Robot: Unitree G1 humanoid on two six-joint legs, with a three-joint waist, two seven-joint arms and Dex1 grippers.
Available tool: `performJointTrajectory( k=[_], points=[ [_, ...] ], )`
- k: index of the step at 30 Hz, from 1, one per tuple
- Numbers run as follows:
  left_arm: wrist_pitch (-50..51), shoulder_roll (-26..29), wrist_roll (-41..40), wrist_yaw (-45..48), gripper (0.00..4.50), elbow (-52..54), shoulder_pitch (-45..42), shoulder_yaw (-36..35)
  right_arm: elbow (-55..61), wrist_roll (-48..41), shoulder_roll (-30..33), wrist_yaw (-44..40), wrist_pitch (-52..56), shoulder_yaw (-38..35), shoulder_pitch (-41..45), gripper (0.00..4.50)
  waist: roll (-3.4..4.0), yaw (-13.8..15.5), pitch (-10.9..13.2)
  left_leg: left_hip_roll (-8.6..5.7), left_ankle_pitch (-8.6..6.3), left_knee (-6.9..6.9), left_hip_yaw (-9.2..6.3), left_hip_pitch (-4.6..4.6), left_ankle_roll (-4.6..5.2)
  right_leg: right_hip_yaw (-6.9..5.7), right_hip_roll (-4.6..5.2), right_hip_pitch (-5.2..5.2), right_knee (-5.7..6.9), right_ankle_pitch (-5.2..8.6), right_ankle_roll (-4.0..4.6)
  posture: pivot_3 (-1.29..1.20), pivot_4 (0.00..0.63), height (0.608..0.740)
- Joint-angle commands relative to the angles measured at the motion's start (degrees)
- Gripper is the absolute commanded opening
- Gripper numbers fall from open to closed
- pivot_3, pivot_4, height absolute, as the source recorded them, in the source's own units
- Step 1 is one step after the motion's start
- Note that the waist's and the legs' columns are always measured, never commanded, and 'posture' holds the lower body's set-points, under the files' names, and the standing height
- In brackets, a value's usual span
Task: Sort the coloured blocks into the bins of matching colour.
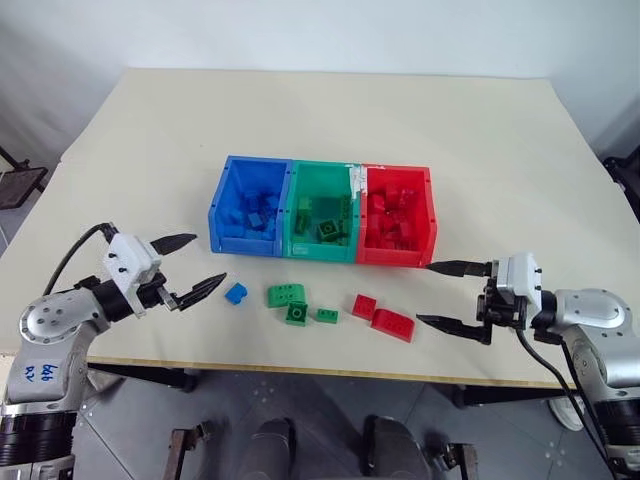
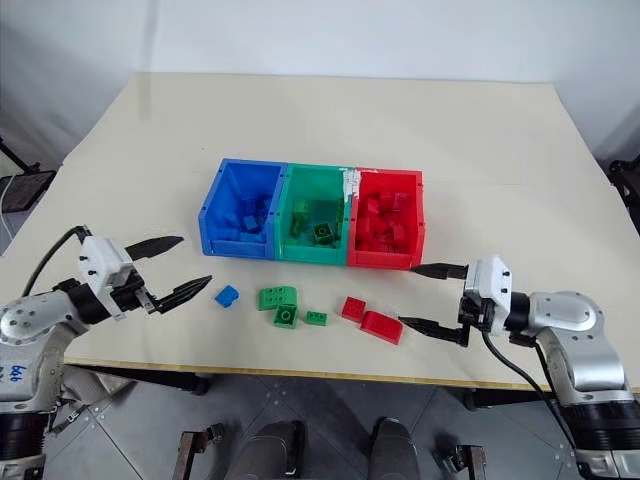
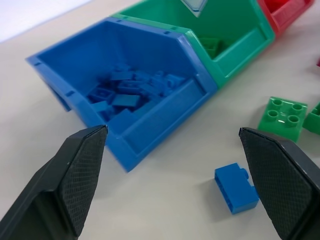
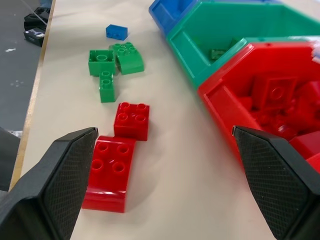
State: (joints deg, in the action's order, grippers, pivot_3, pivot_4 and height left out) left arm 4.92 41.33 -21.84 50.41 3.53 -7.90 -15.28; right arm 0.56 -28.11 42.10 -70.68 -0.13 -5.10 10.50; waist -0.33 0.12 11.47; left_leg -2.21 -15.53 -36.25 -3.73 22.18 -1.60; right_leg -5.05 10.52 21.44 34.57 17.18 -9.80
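On the beige table (image 1: 450, 150), three joined open-top plastic bins stood in a row: the blue bin (image 1: 222, 205) held blue studded bricks, the green bin (image 1: 295, 215) a few green ones, and the red bin (image 1: 428, 215) a heap of red ones. At the row's 6 o'clock, near the table's front edge, lay a small blue brick (image 1: 236, 293), three green bricks (image 1: 286, 295) and two red bricks (image 1: 392, 324), nothing covering them. The left end effector (image 1: 193, 266) at 8 o'clock and the right end effector (image 1: 436, 294) at 4 o'clock both gaped wide, holding nothing; handwriting on the left arm was unreadable.
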Motion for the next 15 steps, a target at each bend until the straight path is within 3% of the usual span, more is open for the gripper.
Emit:
performJointTrajectory(
  k=[1, 7, 10, 15],
  points=[
    [-0.7, 0.2, -0.4, 0.8, 4.47, 0.3, -1.2, 0.1, 1.4, 0.0, -0.5, 1.3, -1.4, -2.0, -0.4, 4.5, 0.0, 0.1, 0.0, -0.01, 0.0, -0.01, 0.0, 0.0, 0.0, 0.01, 0.0, 0.0, 0.0, 0.0, 0.0, 0.0, 0.15, 0.74],
    [5.2, 2.7, -5.1, 10.1, 4.47, 9.1, 1.5, 6.2, 1.0, 0.6, 4.7, -0.5, -2.0, -7.5, -6.3, 4.5, 0.0, 1.0, 0.0, -0.01, -0.05, -0.03, 0.06, 0.01, 0.06, 0.06, 0.01, 0.0, -0.01, 0.0, 0.0, 0.0, 0.15, 0.74],
    [6.1, 2.0, -4.6, 10.5, 4.47, 13.7, 2.2, 9.8, 2.5, 1.0, 7.6, -0.9, -0.8, -9.6, -10.1, 4.5, 0.0, 1.4, 0.0, 0.0, -0.09, -0.06, 0.15, 0.0, 0.09, 0.14, 0.01, 0.0, -0.03, 0.0, 0.0, 0.0, 0.15, 0.74],
    [7.5, -0.5, -4.8, 10.3, 4.47, 17.7, 1.5, 14.6, 10.0, 0.9, 9.1, 0.7, 6.0, -5.9, -12.3, 4.5, 0.01, 1.1, 0.0, 0.08, -0.11, -0.17, 0.25, -0.04, 0.08, 0.26, -0.07, 0.0, 0.01, 0.0, 0.0, 0.0, 0.15, 0.74]
  ],
)
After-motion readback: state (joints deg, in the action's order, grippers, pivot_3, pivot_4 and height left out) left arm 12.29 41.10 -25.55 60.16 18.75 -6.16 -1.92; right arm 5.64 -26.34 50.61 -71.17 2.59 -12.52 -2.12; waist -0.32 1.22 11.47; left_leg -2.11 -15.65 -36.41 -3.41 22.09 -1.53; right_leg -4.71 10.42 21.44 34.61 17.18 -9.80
